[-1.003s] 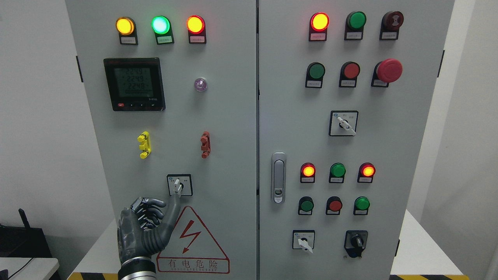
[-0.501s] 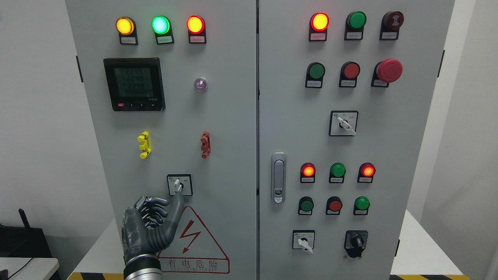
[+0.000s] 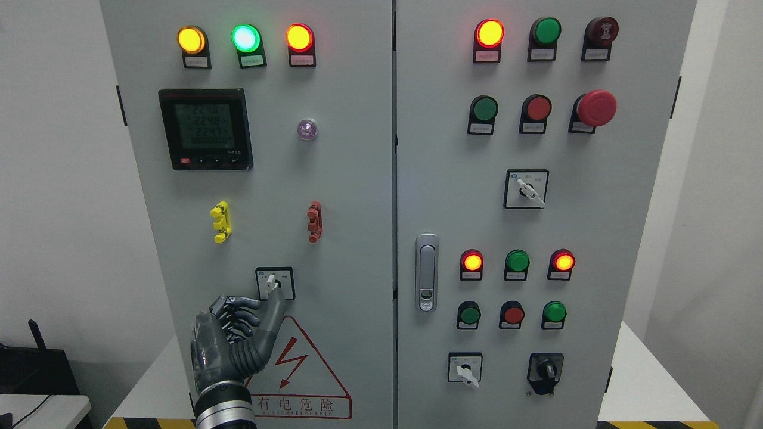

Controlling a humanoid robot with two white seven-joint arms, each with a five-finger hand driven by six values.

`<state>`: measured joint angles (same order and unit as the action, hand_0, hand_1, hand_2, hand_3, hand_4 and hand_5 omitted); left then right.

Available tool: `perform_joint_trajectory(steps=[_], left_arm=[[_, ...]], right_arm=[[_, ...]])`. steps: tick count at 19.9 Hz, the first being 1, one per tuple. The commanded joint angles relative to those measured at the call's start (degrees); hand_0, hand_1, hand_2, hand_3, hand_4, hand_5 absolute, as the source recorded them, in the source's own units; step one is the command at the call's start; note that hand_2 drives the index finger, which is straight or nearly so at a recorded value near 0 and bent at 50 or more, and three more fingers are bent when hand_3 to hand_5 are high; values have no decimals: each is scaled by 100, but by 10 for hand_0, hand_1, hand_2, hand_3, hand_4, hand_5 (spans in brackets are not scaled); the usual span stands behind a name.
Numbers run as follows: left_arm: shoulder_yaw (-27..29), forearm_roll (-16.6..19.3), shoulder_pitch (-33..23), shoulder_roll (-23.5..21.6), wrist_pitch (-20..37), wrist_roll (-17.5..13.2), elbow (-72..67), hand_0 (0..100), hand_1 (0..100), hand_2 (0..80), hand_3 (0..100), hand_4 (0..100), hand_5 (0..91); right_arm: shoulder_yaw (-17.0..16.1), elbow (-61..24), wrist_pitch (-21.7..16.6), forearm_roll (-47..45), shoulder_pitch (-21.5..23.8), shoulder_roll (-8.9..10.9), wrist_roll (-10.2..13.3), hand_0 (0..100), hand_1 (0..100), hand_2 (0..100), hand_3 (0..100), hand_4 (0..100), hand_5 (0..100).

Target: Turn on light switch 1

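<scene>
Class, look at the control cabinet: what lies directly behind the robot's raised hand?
Behind the left hand shows grey cabinet door and the warning triangle's left corner, partly covered. The rotary switch shows above its extended finger.

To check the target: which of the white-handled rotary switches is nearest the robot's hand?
The rotary switch on the left door, just above the left hand; the others are on the right door.
</scene>
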<state>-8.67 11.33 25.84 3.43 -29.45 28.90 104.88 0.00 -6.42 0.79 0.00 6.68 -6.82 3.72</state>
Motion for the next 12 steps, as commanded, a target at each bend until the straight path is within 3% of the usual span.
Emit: perform_joint_trajectory(steps=[1, 12], left_arm=[[-20, 1, 88, 43, -25, 11, -64, 95, 582, 581, 819, 848, 800], [-91, 53, 176, 52, -157, 99, -116, 96, 579, 589, 829, 853, 805]], right_arm=[[97, 0, 0, -141, 0, -4, -3, 120, 389, 0, 0, 0, 0], [97, 0, 0, -141, 0, 5, -3, 120, 389, 0, 0, 0, 0]])
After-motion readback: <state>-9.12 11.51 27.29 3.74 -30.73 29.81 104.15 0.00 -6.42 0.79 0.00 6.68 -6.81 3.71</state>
